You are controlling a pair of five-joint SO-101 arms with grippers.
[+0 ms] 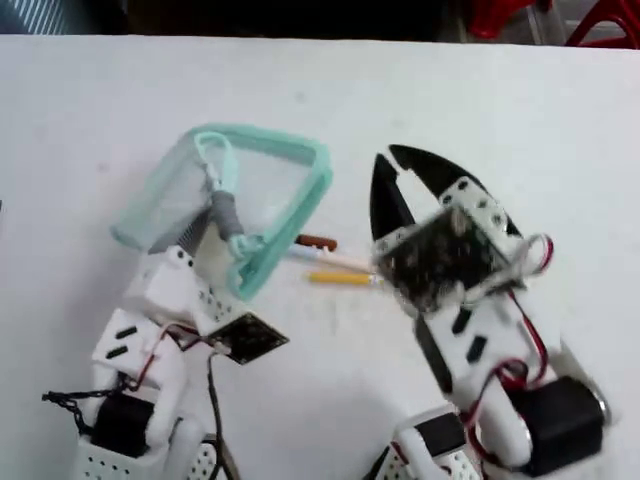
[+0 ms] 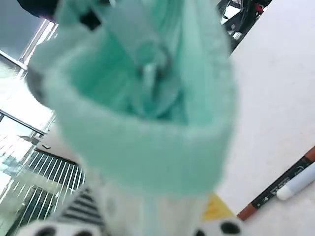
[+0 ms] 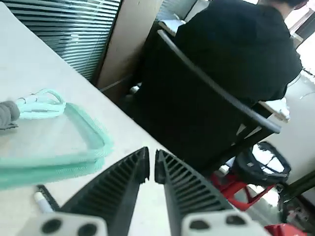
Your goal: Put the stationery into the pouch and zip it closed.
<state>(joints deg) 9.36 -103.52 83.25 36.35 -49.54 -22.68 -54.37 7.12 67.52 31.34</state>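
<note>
Looking down on a white desk (image 1: 500,100), a mint-green mesh pouch (image 1: 235,185) sits at about 10 o'clock from centre, its near edge raised off the surface. The left arm's jaws are clamped on that edge, apparently to hold the mouth up. Just beside the pouch, at its 4 o'clock, three items lie loose on the desk: a brown-capped marker (image 1: 316,242), a white pen (image 1: 335,261) and a yellow pen (image 1: 340,278). At 2 o'clock from them hovers the right arm (image 1: 470,340), its black jaws almost together and holding nothing. Loading seems not yet begun. Next, the right jaws would likely need to spread, drop onto one pen, then carry it toward 9 o'clock into the pouch.
</note>
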